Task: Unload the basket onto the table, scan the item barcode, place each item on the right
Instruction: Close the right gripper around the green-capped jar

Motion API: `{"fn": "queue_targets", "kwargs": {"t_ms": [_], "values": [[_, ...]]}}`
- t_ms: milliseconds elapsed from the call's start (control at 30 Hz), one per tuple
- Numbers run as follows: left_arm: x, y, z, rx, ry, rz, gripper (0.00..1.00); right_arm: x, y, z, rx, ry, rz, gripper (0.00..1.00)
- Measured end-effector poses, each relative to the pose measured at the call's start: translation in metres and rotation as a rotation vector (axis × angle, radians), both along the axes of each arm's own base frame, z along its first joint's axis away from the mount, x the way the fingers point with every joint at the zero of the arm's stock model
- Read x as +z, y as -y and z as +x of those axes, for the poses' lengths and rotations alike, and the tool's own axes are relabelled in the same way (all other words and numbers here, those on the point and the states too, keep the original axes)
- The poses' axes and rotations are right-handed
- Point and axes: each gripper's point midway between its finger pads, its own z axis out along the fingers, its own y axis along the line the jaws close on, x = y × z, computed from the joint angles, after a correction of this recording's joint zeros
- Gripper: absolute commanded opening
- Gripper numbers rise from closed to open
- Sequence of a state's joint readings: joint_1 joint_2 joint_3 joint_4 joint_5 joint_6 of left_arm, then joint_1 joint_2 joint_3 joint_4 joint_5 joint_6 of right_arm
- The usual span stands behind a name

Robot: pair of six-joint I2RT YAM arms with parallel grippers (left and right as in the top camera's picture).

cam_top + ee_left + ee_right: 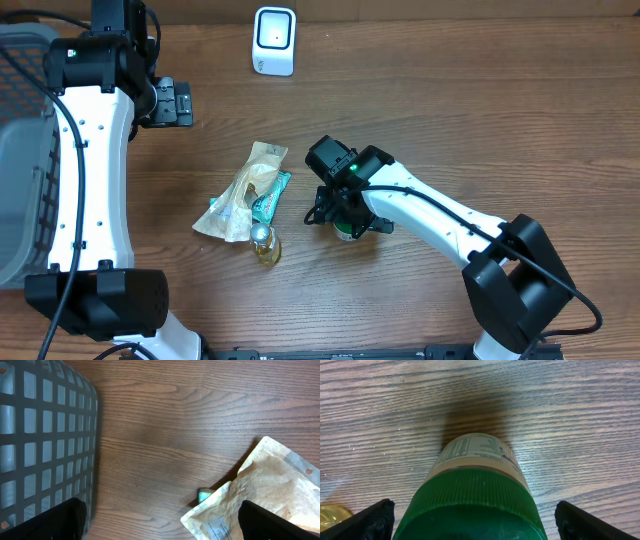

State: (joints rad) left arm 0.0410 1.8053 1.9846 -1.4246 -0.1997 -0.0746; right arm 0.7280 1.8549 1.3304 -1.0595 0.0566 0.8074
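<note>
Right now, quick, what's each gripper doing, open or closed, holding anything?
Left gripper: open, holding nothing.
Right gripper: open, fingers either side of the green-lidded jar, not clamped on it.

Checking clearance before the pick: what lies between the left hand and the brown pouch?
Only bare table; the overhead view shows nothing between the left hand and the brown pouch.

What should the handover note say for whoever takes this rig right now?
Left gripper: open, empty, beside the basket.
Right gripper: open, fingers either side of the green-lidded jar, not closed on it.
Scanner: at the far edge of the table.
Pouch, teal packet and gold item lie left of the jar.
Done: right arm lined up on the jar.
Left: grip, lift, show the barcode to the scanner. No barcode in view yet.
</note>
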Motion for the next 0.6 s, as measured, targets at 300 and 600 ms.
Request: {"fn": "queue_targets", "kwargs": {"t_ms": [300, 600], "values": [[0.0, 0.0, 0.0, 0.0, 0.0, 0.0, 1.0, -0.0004, 0.0013, 0.0015, -0.005, 0.008, -0.008, 1.0], [0.0, 0.0, 0.0, 0.0, 0.0, 0.0, 1.0, -0.0002, -0.0001, 0.0039, -0.019, 0.018, -0.002, 1.0]]}}
